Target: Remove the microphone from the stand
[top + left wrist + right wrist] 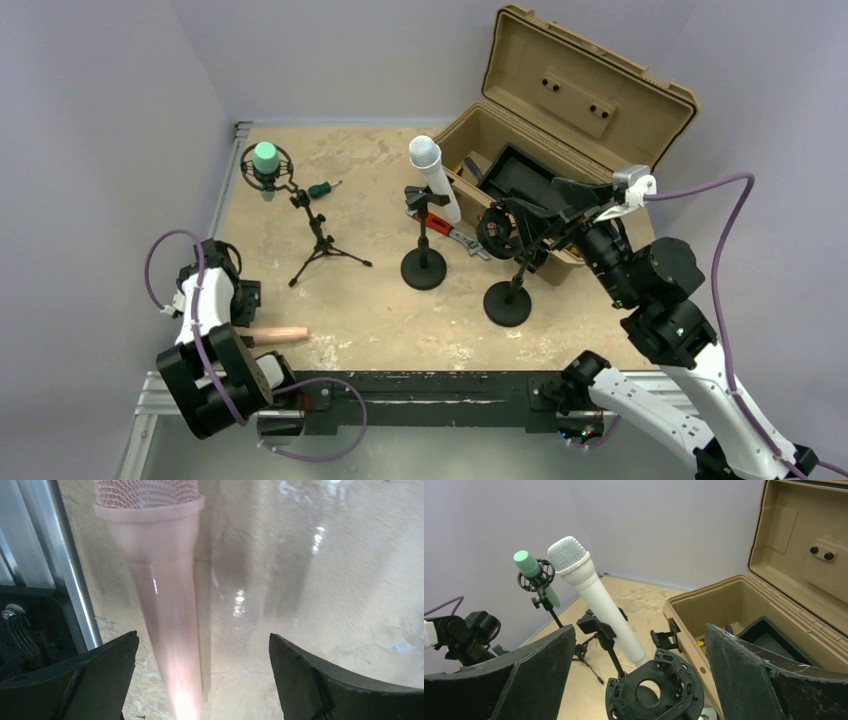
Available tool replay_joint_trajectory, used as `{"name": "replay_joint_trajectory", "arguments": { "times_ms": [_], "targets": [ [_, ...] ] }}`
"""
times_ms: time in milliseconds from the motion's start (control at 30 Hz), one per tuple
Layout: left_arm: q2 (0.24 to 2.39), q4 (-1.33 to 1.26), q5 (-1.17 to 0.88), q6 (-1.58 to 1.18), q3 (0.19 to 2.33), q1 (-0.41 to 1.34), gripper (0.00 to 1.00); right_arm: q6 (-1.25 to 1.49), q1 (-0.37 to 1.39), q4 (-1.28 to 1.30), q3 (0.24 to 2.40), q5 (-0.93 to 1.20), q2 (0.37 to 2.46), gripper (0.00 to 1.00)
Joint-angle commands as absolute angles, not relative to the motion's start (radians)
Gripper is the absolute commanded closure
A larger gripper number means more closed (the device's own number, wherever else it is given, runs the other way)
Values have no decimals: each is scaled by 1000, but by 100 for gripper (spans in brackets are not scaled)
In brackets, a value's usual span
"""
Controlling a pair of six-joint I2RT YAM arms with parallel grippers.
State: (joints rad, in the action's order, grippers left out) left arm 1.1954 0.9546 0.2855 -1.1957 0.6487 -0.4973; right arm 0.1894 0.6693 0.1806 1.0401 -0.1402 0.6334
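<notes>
**Pink microphone off the stand and lying down; grasping it with the left gripper is judged to be the step in hand.**

The pink microphone (278, 335) is seen lying flat on the table (380, 310), well to the left of the empty shock-mount stand (508, 302), at the near edge. It is straddled by the left gripper (203, 640), whose jaws are spread wide with no grip on it. The right gripper (640, 627) is held wide and empty just beside that stand's ring. A closing of the left gripper is called for next, so that the microphone is grasped.
</notes>
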Motion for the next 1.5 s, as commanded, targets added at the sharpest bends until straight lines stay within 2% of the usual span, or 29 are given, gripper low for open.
{"name": "replay_joint_trajectory", "arguments": {
  "times_ms": [0, 100, 300, 433, 600, 833, 967, 1133, 1267, 1467],
  "targets": [
    [1089, 913, 216, -1105, 671, -500, 0, 193, 672, 180, 1075, -162, 653, 1],
    [1008, 907, 175, -1060, 690, -454, 0, 198, 671, 188, 1080, -177, 662, 1],
    [826, 968, 221, -1035, 765, -238, 0, 220, 672, 206, 1089, -175, 700, 1],
    [780, 950, 165, -931, 835, -143, 0, 235, 671, 234, 1096, -193, 723, 3],
    [730, 837, 44, -795, 890, 7, 0, 266, 671, 279, 1087, -308, 717, 5],
    [636, 534, -33, -715, 819, 406, 0, 398, 672, 470, 1117, -579, 695, 5],
    [665, 316, 27, -671, 771, 668, 4, 487, 671, 556, 1104, -658, 648, 5],
    [771, 131, 132, -588, 774, 952, 5, 566, 671, 624, 1052, -675, 596, 6],
    [916, 38, 92, -578, 843, 1062, 12, 621, 670, 665, 1027, -653, 574, 6],
    [1041, -94, 68, -537, 894, 1161, 12, 669, 670, 685, 969, -615, 534, 7]
  ]
}}
